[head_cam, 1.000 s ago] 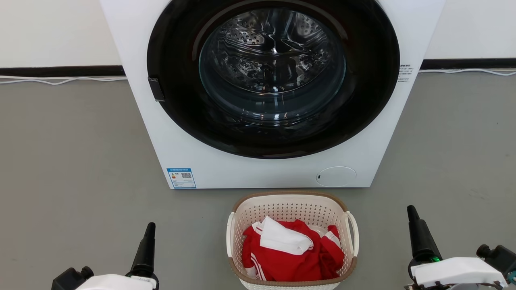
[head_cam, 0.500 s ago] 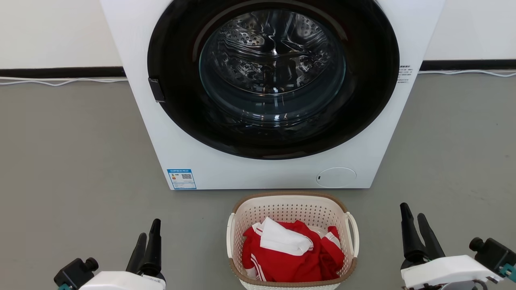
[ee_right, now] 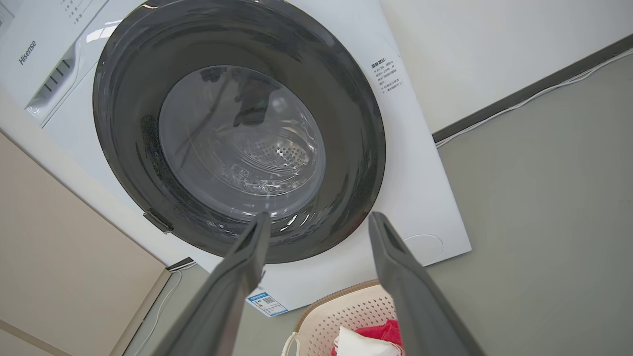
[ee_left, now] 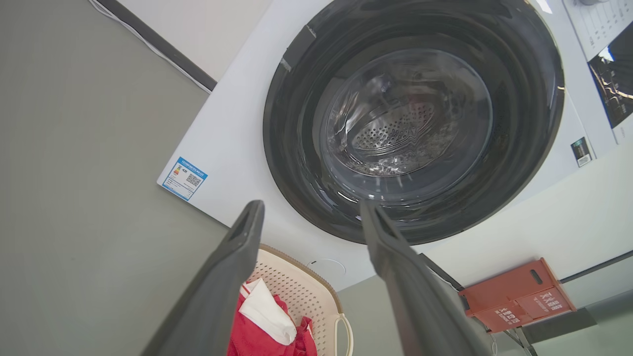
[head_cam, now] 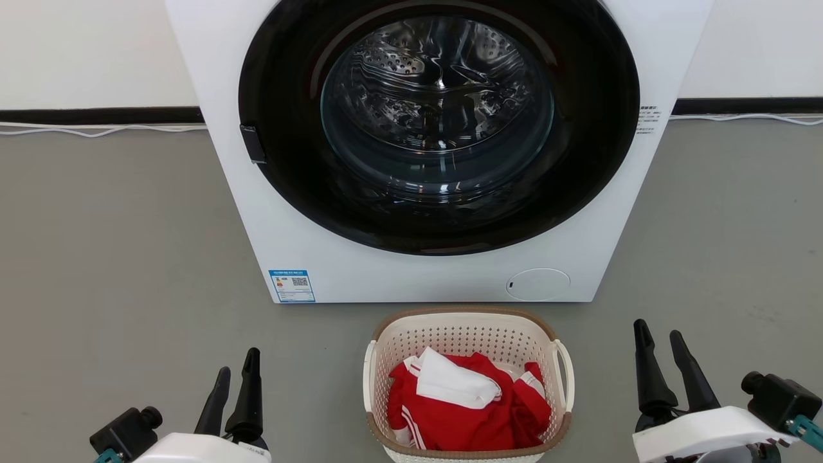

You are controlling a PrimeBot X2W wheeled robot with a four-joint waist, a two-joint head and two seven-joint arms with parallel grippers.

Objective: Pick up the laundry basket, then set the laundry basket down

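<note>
Nearest me, at 6 o'clock in the head view, the laundry basket (head_cam: 463,314) stands upright on the grey floor (head_cam: 116,257), mouth facing up, its near rim just inside the bottom edge. It sits square to me, with one white loop handle (head_cam: 367,376) at 9 o'clock and the other at 3. The span between the handles looks like the long axis, though foreshortening keeps me from being sure. Inside lies a red garment (head_cam: 463,421) with white stripes, with a white cloth (head_cam: 453,384) on top of it. My left gripper (head_cam: 238,361) is at 7 o'clock and my right gripper (head_cam: 657,329) at 5 o'clock. Both are well apart from the basket, fingers spread with nothing between them, tips aimed toward 12. Just beyond the basket, at 12 o'clock, stands the white washing machine (head_cam: 411,276), its round dark door (head_cam: 591,161) shut and a blue label (head_cam: 292,285) at its lower left corner. Behind it a white cable (head_cam: 96,130) runs along the foot of the wall.
</note>
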